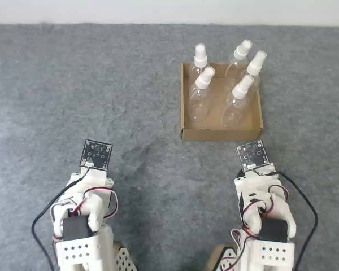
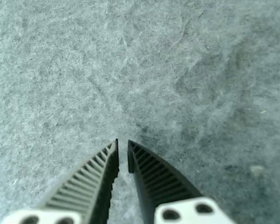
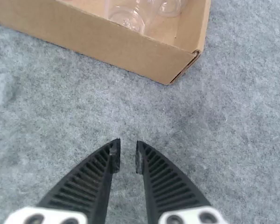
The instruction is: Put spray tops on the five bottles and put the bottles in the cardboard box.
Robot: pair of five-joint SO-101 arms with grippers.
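The table (image 1: 73,84) I work at wears a fuzzy grey felt all over. Directly on it sits the cardboard box (image 1: 220,134), at about one o'clock from the table's middle, flat on its base, open side up.

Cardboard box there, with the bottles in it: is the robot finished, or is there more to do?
It looks finished. Done: all five clear plastic bottles stand inside the brown cardboard box, each wearing a white spray top. In hand: nothing; the left tool and right tool sit closed and empty over the grey felt table, the right one just short of the box. Left: nothing that I can see.
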